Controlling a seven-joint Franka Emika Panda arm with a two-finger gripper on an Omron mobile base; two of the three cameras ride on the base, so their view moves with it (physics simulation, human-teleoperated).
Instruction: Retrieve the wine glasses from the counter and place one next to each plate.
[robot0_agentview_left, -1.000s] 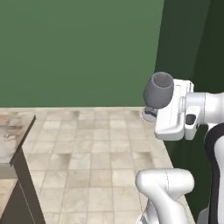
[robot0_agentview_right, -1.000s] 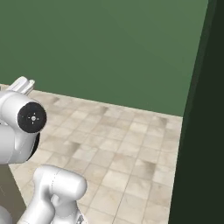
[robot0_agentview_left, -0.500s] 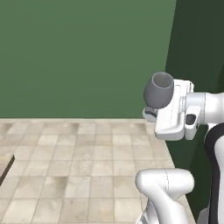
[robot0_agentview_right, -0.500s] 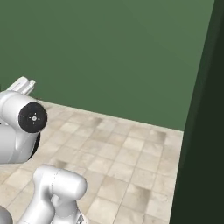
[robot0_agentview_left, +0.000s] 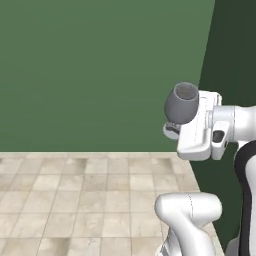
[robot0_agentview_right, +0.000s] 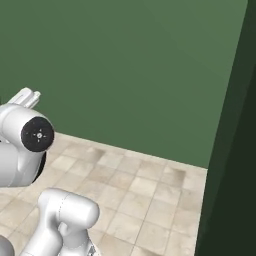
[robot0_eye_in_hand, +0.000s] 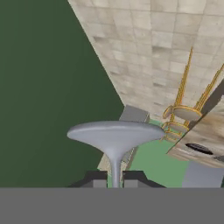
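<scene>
Risk: we judge slip or tilt of wine glass (robot0_agentview_left: 182, 103) likely if base turns or brakes sharply; grip sits on thin stem only, bowl and foot unsupported. Risk: swing near dark green wall (robot0_agentview_left: 100, 70) could knock bowl.

Gripper (robot0_eye_in_hand: 114, 178) closed on stem of wine glass; foot faces hand camera, stem runs between fingertips (robot0_eye_in_hand: 95, 178).

Arm folded close to base, hand raised at chest height, glass held beside hand, bowl opening up in left base view.

Black plate (robot0_eye_in_hand: 199, 148) on marbled top, well apart from glass; stools (robot0_eye_in_hand: 186, 113) beside it.
</scene>
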